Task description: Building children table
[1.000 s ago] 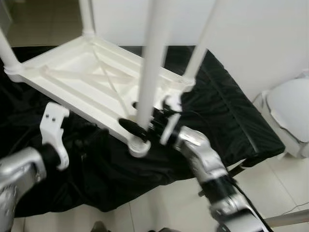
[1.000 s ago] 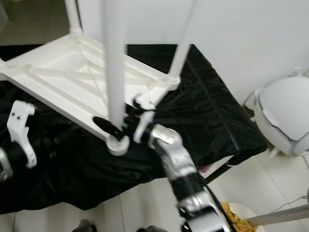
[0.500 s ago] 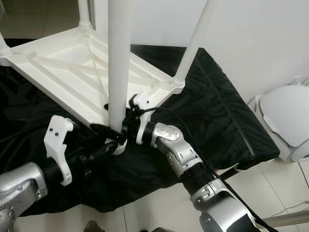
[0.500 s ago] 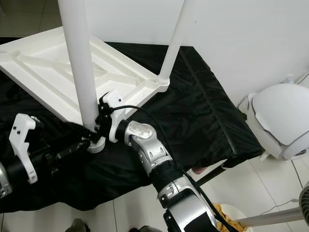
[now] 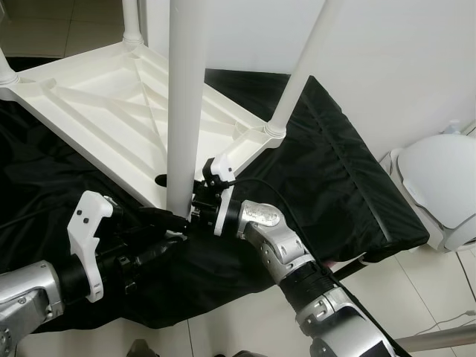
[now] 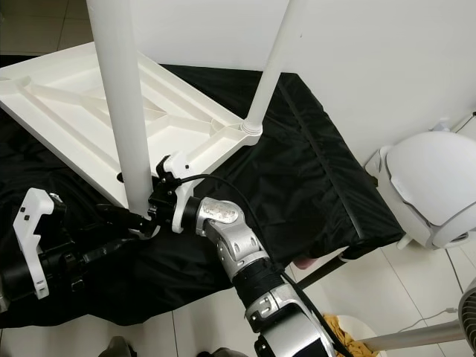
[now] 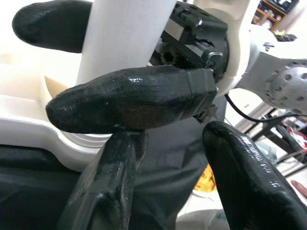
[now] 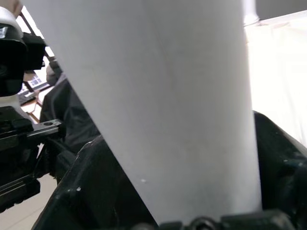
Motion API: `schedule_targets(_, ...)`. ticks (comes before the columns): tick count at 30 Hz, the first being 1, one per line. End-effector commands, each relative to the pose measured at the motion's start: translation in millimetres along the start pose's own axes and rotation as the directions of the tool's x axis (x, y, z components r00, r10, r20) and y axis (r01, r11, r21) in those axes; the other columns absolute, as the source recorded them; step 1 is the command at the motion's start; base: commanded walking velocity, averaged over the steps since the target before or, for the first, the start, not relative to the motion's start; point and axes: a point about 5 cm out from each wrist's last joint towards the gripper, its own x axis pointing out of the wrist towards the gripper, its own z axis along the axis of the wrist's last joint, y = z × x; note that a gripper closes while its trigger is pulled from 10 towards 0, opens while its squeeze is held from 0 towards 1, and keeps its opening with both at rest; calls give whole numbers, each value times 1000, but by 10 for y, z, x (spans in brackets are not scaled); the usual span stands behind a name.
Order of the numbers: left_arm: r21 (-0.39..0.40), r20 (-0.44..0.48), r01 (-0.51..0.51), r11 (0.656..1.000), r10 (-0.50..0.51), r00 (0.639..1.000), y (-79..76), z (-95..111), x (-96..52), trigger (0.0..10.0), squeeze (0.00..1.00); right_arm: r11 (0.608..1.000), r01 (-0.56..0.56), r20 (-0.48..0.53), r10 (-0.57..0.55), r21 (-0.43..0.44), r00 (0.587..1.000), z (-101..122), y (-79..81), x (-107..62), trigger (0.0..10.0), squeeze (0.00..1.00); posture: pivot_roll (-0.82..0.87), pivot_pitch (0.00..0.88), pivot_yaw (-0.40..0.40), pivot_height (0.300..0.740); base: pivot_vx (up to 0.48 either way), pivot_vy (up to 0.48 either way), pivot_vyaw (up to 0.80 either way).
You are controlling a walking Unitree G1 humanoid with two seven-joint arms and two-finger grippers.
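Observation:
A white children's table (image 5: 97, 111) lies upside down on a black cloth, its legs pointing up. My right gripper (image 5: 167, 198) is shut on the nearest leg (image 5: 186, 97) just above its socket at the front corner. In the right wrist view that leg (image 8: 168, 110) stands between the black fingers (image 8: 81, 191). My left gripper (image 5: 165, 236) is open, just below and in front of that corner. The left wrist view has its spread fingers (image 7: 105, 191) under a right finger (image 7: 129, 103) wrapped on the leg (image 7: 124, 33).
Two more legs (image 5: 301, 67) (image 5: 132, 18) rise at the right and far corners. The black cloth (image 5: 335, 171) drops off at its front and right edges onto tiled floor (image 5: 245, 320). A white rounded appliance (image 5: 439, 178) stands to the right, by the white wall.
My left gripper has come in from the left to sit just under the near corner. The right gripper stays clamped on the leg. The camera has shifted.

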Motion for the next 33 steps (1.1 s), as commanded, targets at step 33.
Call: schedule_targets(33,23,-10,136,990,-136,991,3,33,10,10000,0,995,-40,-11,42,91,999,433,-231,-990,10000,0,62,102,-113,740,0,0,0)
